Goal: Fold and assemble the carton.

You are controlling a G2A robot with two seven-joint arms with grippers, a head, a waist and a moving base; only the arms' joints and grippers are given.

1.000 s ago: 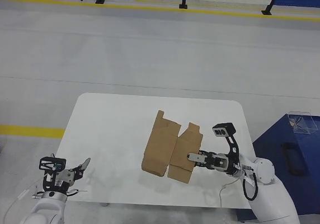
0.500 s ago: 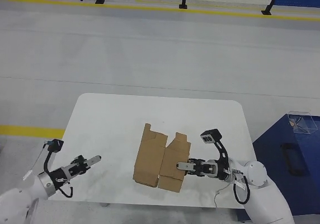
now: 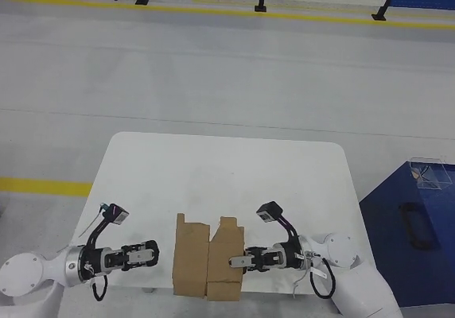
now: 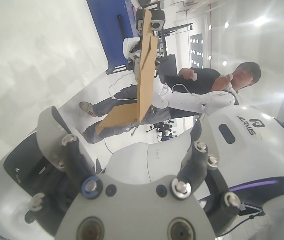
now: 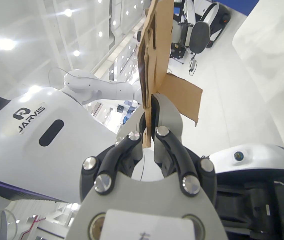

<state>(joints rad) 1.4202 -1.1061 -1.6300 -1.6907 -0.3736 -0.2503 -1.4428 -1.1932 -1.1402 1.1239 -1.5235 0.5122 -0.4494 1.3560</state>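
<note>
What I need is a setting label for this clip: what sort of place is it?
Most likely a robot test hall or industrial workshop: a wide painted floor with yellow lane lines, rows of high ceiling lights, and a white table beside a blue cabinet.

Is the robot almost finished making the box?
Not nearly. Done: the right gripper is shut on the carton at its edge and holds it up at the near edge of the table. In hand: the left gripper, open, sits beside the carton without touching it. Left: the carton is a flat sheet with one flap bent out, so opening it and folding the flaps is all to come.
</note>
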